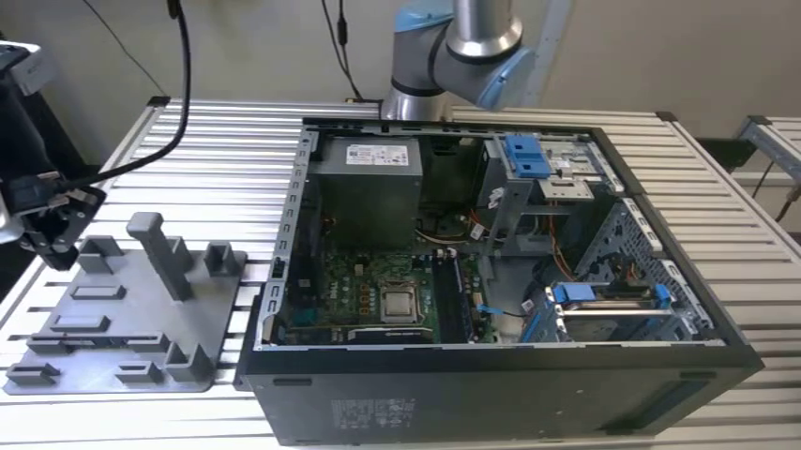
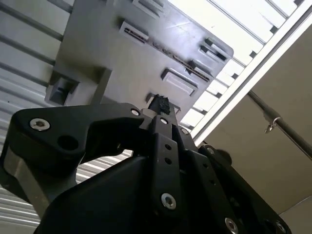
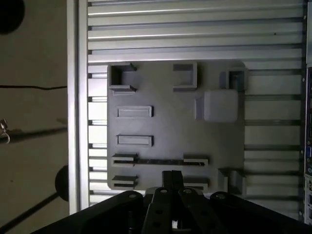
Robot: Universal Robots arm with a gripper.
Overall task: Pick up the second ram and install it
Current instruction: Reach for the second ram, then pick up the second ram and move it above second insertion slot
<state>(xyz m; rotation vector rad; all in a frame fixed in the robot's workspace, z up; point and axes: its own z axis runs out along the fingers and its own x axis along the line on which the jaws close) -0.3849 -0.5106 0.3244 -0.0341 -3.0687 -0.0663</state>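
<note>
While the second ram [image 3: 161, 161] is lying unpicked in the grey tray [image 3: 165, 126], the gripper [image 3: 171, 173] is being held above, fingers narrowed, empty.

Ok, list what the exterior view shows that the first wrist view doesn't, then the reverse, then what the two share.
Exterior view, not first wrist view: the green motherboard, the grey power supply and the arm's blue-capped joint. First wrist view, not exterior view: a clear top-down look at the dark RAM strip lying between two tray holders. Shared: the grey tray, the slatted table and the gripper at the tray's edge.
</note>
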